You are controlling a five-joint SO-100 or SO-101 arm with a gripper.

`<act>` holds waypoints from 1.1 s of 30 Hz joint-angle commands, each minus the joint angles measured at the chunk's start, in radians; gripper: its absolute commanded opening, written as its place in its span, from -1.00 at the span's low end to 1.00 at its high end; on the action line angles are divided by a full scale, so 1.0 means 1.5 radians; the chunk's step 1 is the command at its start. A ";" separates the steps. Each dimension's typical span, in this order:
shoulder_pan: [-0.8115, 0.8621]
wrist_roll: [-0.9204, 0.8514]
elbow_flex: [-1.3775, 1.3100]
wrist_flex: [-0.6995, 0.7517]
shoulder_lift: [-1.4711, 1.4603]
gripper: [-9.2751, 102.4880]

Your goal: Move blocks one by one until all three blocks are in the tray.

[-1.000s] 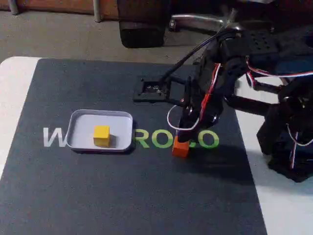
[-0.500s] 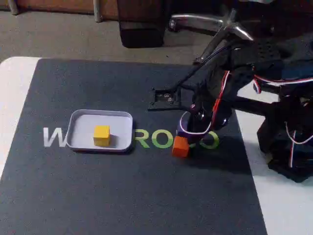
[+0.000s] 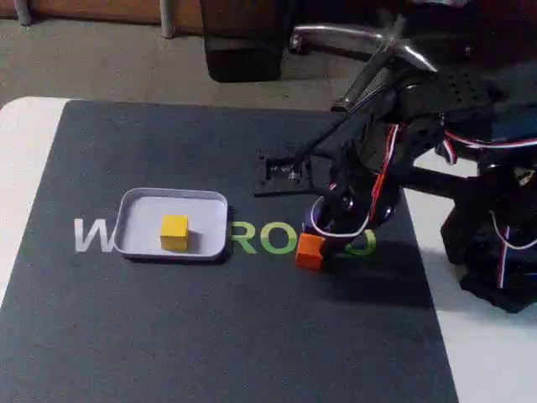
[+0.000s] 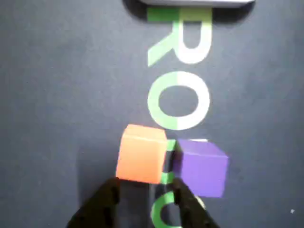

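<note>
In the wrist view your gripper [image 4: 145, 192] sits bottom centre, fingers parted and holding nothing. The orange block [image 4: 141, 153] is dead ahead, just above the tips. Heads up: the purple block [image 4: 199, 166] hugs its right side, crowding your right finger.

mat [image 3: 210, 327], white "w", green "ro"
</note>
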 commanded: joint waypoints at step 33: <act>-0.007 0.104 -0.075 -0.109 -0.111 -0.98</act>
